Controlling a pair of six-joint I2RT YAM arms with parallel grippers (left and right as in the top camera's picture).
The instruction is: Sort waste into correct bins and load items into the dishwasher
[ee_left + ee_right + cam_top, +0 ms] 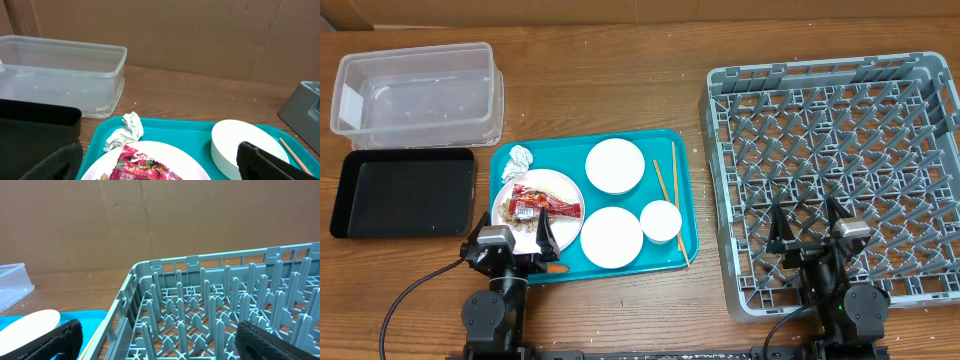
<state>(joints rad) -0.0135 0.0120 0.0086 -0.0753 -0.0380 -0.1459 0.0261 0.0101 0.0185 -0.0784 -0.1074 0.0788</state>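
Note:
A teal tray point(570, 155) holds a white plate point(555, 183) with the red wrapper point(545, 203) and food scraps point(527, 222). Also on the tray are the foil ball point(518, 158), two white bowls point(615, 165) point(611, 237), a cup point(661, 221) and chopsticks point(672, 195). The carrot point(556, 267) lies at the tray's front edge. My left gripper point(513, 228) is open and empty over the plate's near side, with the wrapper point(145, 165) between its fingers. My right gripper point(805, 220) is open and empty over the grey rack point(820, 68), also in the right wrist view point(225, 305).
The clear tub point(415, 90) stands at the back left, with the black tray point(405, 192) in front of it, both left of the teal tray. The rack fills the right side. Bare wood lies between the teal tray and the rack.

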